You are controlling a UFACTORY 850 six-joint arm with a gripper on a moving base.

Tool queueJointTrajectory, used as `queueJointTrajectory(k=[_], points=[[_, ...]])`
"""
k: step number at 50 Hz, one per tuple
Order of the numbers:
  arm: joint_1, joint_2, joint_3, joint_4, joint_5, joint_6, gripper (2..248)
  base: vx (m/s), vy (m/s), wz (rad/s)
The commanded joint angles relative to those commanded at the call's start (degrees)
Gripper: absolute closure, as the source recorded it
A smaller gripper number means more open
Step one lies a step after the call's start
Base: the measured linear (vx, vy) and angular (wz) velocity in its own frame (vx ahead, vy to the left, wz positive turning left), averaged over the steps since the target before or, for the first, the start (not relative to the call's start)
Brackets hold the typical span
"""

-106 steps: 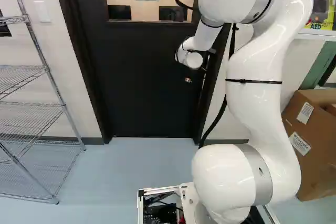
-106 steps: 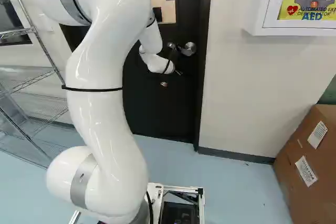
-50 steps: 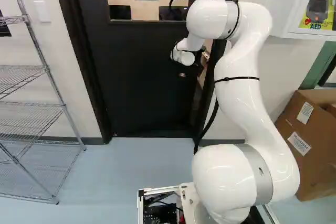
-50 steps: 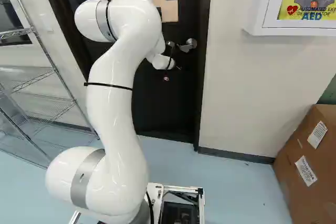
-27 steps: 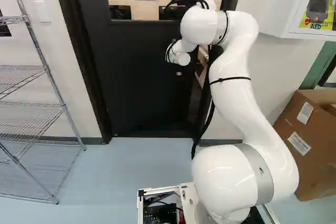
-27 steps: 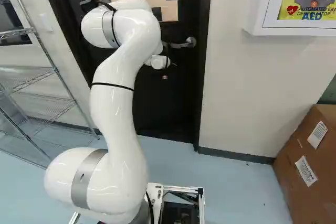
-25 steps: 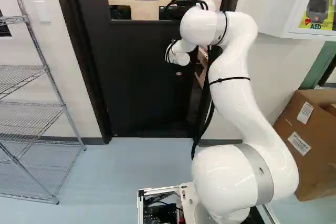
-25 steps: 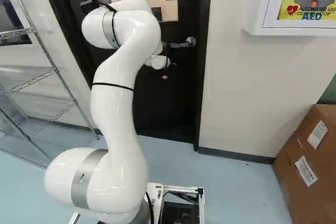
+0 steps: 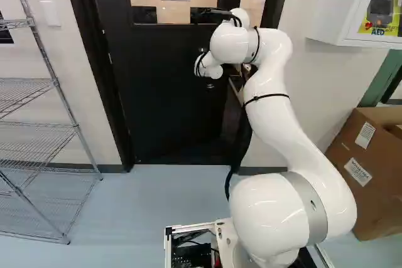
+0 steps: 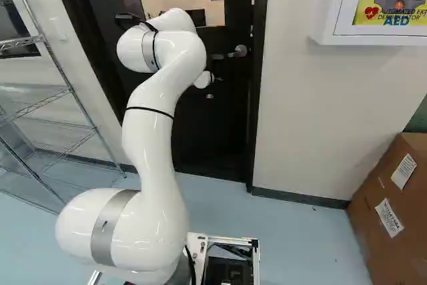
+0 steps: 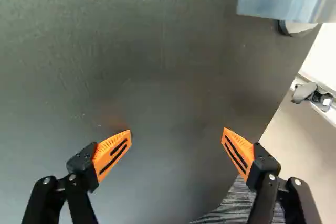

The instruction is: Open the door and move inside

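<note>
The black door [image 9: 163,92] with its window stands ajar, swung away from me, with a gap at its handle side in the left base view. In the right base view the gripper [image 10: 218,79] is small and dark, close by the door below the silver lever handle [image 10: 235,52]. Seen from the wrist, the gripper [image 11: 177,145] is open, its orange pads wide apart, and the door's dark face [image 11: 157,77] lies ahead. The handle [image 11: 283,4] is ahead and off to one side, not between the fingers. Whether a finger touches the door, I cannot tell.
A wire shelf [image 9: 38,123] stands left of the door frame. To the right are a white AED cabinet [image 10: 320,18] on the wall and a cardboard box [image 10: 393,211] on the floor. Past the door's edge, the wrist view shows a pale wall or panel.
From closed, the door has swung away from me and its gap has widened. My arm has stretched forward, its wrist moving toward the door and farther off. The base has not moved.
</note>
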Motion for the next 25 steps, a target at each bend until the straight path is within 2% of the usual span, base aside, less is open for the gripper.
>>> queueJointTrajectory(k=[25], points=[[-1.1, 6.2, 8.8, 0.0, 0.0, 0.0, 3, 0.000, 0.000, 0.000]])
